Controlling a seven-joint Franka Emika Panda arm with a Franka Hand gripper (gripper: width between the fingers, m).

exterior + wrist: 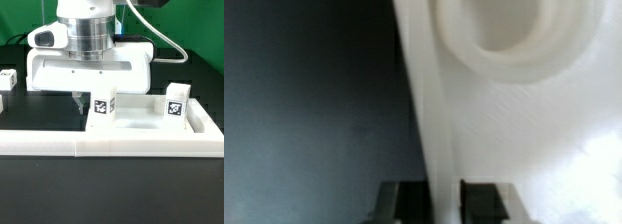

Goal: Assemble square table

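Note:
The white square tabletop [135, 120] lies flat inside the corner of the low white wall. Two short white tagged legs [103, 106] [177, 100] stand upright on it, one near its left end and one near its right end in the exterior view. My gripper [78, 100] reaches down at the tabletop's left edge. In the wrist view the tabletop [526, 120] fills one side, with a round hole [518, 30] in it. My gripper [441, 205] has its two dark fingers [402, 205] closing on either side of the slab's thin edge.
The long low white wall [110, 146] runs across the front and turns back along the exterior view's right [213, 125]. Two more tagged white legs [9, 78] lie on the black table at the exterior view's left edge.

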